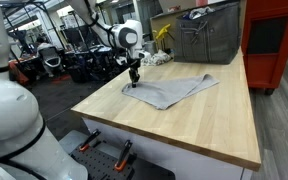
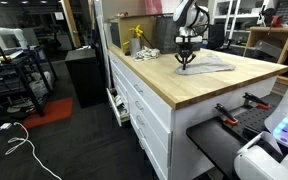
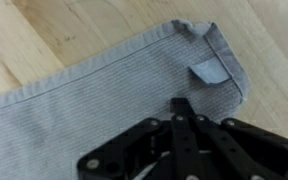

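Observation:
A grey cloth lies spread flat on the wooden worktop. My gripper points straight down at the cloth's corner nearest the arm. In the wrist view the two black fingers are pressed together, and the gripper tip is over the ribbed cloth, a little in from its hemmed corner. A small grey label is sewn beside that corner. No fold of cloth shows between the fingers. Whether the tips touch the fabric is unclear.
A grey bin and a yellow object stand at the worktop's far end. A red cabinet is beyond it. White drawers run below the table edge. Orange-handled clamps sit on a low black stand.

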You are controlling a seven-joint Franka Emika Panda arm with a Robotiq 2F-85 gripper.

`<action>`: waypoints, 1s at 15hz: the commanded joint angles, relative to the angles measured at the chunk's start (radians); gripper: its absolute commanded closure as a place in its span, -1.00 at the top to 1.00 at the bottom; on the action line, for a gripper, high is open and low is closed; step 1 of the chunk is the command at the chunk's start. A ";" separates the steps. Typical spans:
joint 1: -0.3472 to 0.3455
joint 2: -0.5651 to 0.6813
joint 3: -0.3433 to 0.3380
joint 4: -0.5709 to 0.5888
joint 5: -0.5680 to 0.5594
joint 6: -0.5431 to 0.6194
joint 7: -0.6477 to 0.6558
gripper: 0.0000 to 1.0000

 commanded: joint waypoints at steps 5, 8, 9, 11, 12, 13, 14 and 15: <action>0.043 -0.105 0.063 -0.181 0.014 0.045 -0.124 -1.00; 0.041 -0.135 0.074 -0.223 0.012 0.042 -0.173 -1.00; 0.039 -0.141 0.075 -0.234 0.009 0.042 -0.192 -1.00; 0.035 -0.154 0.079 -0.252 0.011 0.028 -0.237 -1.00; 0.033 -0.162 0.082 -0.263 0.012 0.019 -0.270 -1.00; 0.033 -0.171 0.085 -0.275 0.013 0.013 -0.301 -1.00; 0.032 -0.182 0.087 -0.289 0.012 0.007 -0.332 -1.00; 0.031 -0.190 0.089 -0.300 0.012 -0.002 -0.363 -1.00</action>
